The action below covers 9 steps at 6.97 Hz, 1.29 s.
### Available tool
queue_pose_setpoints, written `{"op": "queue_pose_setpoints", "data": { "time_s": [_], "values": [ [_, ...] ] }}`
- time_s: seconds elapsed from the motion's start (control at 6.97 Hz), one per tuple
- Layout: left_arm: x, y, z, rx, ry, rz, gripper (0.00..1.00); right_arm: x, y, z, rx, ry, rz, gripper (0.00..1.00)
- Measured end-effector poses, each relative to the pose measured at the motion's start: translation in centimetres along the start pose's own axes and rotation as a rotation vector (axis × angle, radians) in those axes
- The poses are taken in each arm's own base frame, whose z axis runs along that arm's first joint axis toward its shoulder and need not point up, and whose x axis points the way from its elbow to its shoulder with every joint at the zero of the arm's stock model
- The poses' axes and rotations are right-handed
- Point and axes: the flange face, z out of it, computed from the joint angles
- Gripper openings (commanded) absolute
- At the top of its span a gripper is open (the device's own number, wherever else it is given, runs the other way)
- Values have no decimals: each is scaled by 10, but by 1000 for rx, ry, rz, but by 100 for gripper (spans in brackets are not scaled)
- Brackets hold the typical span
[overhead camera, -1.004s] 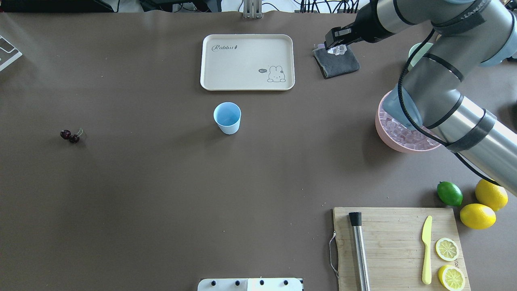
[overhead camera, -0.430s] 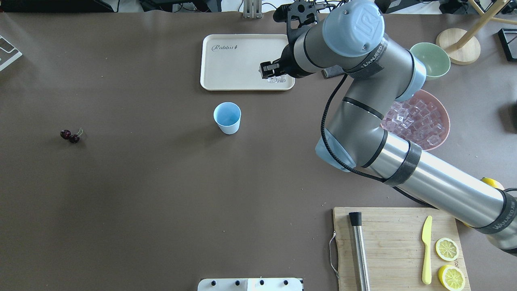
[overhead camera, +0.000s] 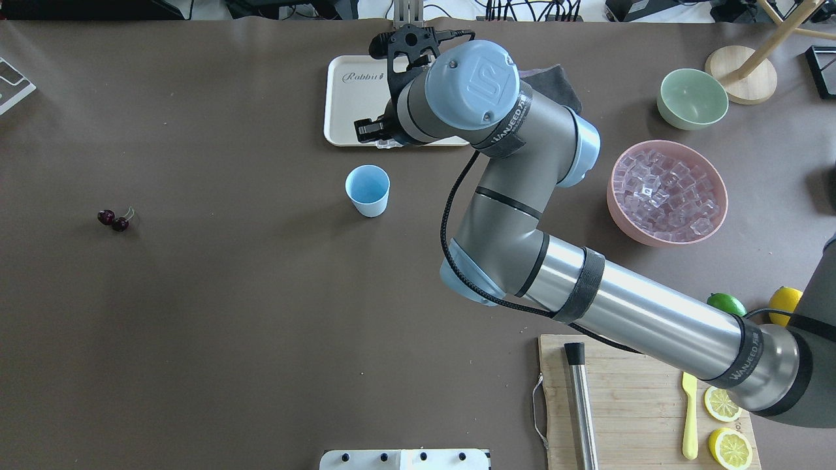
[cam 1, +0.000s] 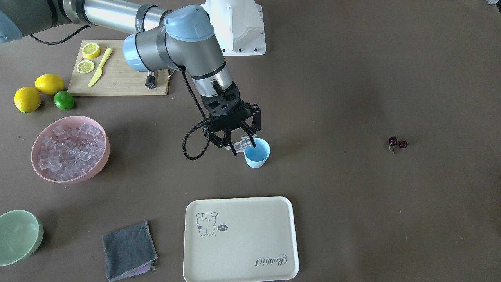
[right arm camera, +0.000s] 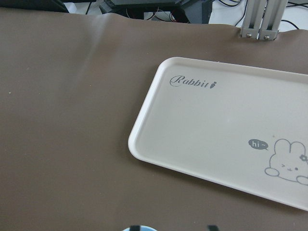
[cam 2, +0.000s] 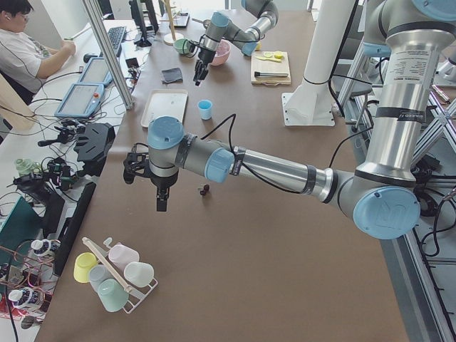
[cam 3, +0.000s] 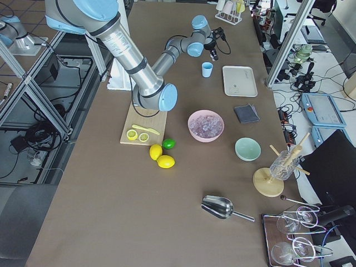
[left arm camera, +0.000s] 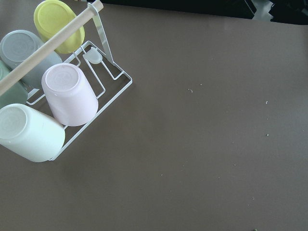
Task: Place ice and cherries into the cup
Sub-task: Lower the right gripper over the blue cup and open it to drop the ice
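Hovering over the near rim of the small light blue plastic cup (cam 1: 257, 154), the right gripper (cam 1: 244, 148) has its two black fingers drawn narrow around a clear, glassy lump of ice (cam 1: 240, 145). The ice hangs above the table, not yet fully over the cup's mouth, and the cup's pale blue inside looks bare in both the front and overhead views. I judge the task barely begun: the first ice is picked up and carried across but not yet dropped. More glassy cubes lie heaped in the large pink bowl (cam 1: 105, 156), well apart from the cup.

The pair of dark red cherries (overhead camera: 113, 219) on thin green stems rests on the brown table (overhead camera: 228, 326), far from the cup and untouched. The left gripper (cam 2: 162, 203) shows only in the side view, hanging near the cherries, and I cannot tell how its jaws stand.

What is left: releasing this ice into the cup, perhaps fetching more, then bringing the cherries over.
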Motion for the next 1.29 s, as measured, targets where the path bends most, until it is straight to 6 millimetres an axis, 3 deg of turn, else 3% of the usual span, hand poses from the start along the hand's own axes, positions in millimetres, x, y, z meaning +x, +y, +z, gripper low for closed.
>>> {"op": "queue_pose_setpoints", "data": {
  "time_s": [0.29,1.29],
  "values": [
    [-2,2,1,-3,-1,-3,98,-17,12,14,-8,9,-10,0],
    [-10,9,5,-6,-3,-7,98,-25,42,56,-52,26,-29,0]
  ]
}}
